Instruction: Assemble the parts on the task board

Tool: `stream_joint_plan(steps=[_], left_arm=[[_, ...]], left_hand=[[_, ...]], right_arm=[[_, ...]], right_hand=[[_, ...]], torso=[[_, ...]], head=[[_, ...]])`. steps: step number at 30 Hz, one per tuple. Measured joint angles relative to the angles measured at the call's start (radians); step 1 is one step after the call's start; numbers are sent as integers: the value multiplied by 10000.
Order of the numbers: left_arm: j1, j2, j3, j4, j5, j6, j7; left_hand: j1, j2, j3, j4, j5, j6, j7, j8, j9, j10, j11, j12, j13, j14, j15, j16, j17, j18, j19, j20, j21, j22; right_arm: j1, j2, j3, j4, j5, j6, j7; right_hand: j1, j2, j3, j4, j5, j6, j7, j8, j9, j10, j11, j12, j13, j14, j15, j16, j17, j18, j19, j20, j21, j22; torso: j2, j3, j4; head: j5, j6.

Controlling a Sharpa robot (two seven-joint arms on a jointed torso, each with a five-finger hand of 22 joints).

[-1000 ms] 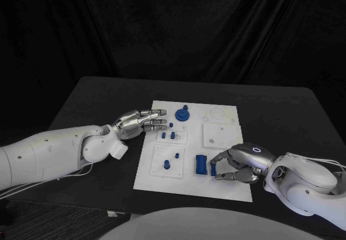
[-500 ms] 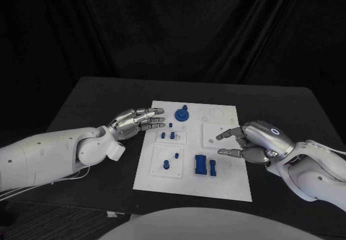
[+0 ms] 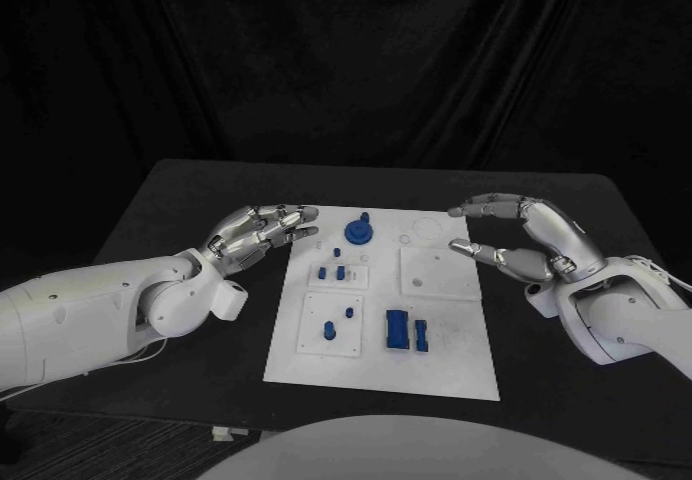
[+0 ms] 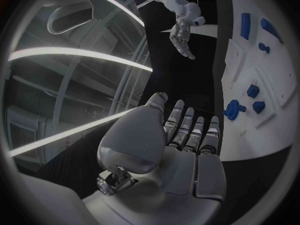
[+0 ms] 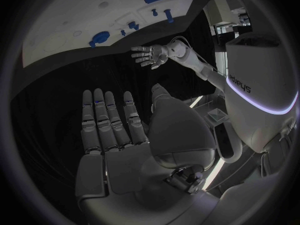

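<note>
Black table: wide bare margin seen round task board, long axis running away from robot. Left hand raised at board's left edge, fingers spread, nothing held. Right hand lifted over right edge, fingers released. Blue parts seated upright in board recesses, long block lengthwise.

task board mid-table, parts on it, hands flanking

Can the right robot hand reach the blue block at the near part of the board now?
Probably yes. The right robot hand is open and holds nothing, and nothing covers the blue block on the task board.
</note>
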Motion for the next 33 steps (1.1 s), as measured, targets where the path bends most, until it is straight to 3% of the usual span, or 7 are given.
stream_joint_plan(steps=[5,12,16,19,21,24,33], left_arm=[[18,266,-6,-48,-1023,-869,80],[17,545,-6,-283,-1886,-1608,130],[12,637,-8,-383,-2109,-1832,141],[12,640,-10,-390,-2123,-1842,113],[2,640,24,-386,-2111,-1860,84],[-24,700,143,-349,-2061,-1973,38],[-180,1193,856,-27,-1435,-3297,-255]], left_hand=[[380,-318,-386,1176,-680,-213,-255,-150,-13,-821,-561,-635,-69,-656,-603,-779,-105,78,-862,-549,-335,-764],[444,-171,-709,1246,-793,-725,-537,-303,-45,-1887,-951,-1042,-131,-1247,-1025,-1470,-219,78,-1306,-891,-423,-1260],[496,-120,-792,1248,-793,-934,-638,-352,-64,-2144,-1104,-1132,-162,-1373,-1151,-1675,-261,76,-1371,-1012,-423,-1316],[-627,-191,-686,1012,-1178,-1454,-886,-494,-229,-2381,-1267,-1422,-284,-1474,-1252,-1887,-304,77,-1468,-1167,-482,-1483],[-1853,-315,-537,769,-1604,-1926,-1084,-589,-362,-2602,-1417,-1689,-383,-1457,-1349,-2041,-336,57,-1507,-1312,-500,-1617],[-3245,-453,-353,503,-2090,-2464,-1248,-899,-472,-2813,-1523,-1986,-470,-1511,-1403,-2168,-351,-183,-1542,-1487,-519,-1732],[-6576,-1153,193,-199,-3255,-3745,-1454,-1360,-606,-3012,-1650,-2719,-558,-1546,-1509,-2301,-387,-485,-1600,-1872,-541,-1869]], right_arm=[[-88,137,11,-461,1931,219,1203],[-308,256,1,-757,3287,639,1865],[-374,291,0,-851,3608,829,2012],[-379,299,-4,-862,3631,842,2010],[-379,338,37,-867,3657,841,2004],[-391,465,150,-903,3772,837,1992],[-591,1291,816,-1152,5125,806,1812]], right_hand=[[-611,-96,-639,-29,-563,-3255,-1002,-220,-187,-2795,-763,-560,-1430,-4445,-225,-1333,-1000,-235,-4515,129,-386,-4409],[-804,-162,-591,46,-823,-5034,-1493,-309,-289,-4701,-1057,-652,-2237,-6135,-690,-1491,-1158,-232,-5161,124,-465,-5430],[-1011,-166,-505,-82,-927,-5219,-1377,-386,-366,-4919,-1152,-601,-2415,-6381,-766,-1536,-1216,-238,-5207,-24,-478,-5557],[-5290,161,327,-1198,-1614,-6429,-673,-679,-624,-5772,-1973,-1530,-3158,-7106,-1337,-1725,-1360,-1153,-5411,-1074,-542,-5871],[-7597,209,682,-1799,-2434,-7092,-621,-679,-637,-6104,-2113,-2048,-3660,-7152,-2112,-1726,-1368,-1250,-5423,-1665,-542,-5892],[-9377,216,723,-2744,-2677,-8044,-618,-679,-645,-6137,-2119,-2895,-3729,-7153,-2175,-1725,-1372,-1249,-5426,-2581,-542,-5896],[-11676,234,728,-2885,-2677,-8266,-618,-679,-653,-6136,-2120,-2966,-3731,-7153,-2174,-1725,-1372,-1248,-5424,-2689,-542,-5897]], torso=[[-82,44,-27],[-121,67,-38],[-141,89,-60],[-141,92,-60],[-146,91,-60],[-168,91,-66],[-383,105,-117]], head=[[-3,0],[-42,0],[-39,0],[-38,4],[-48,48],[-81,170],[-314,1155]])
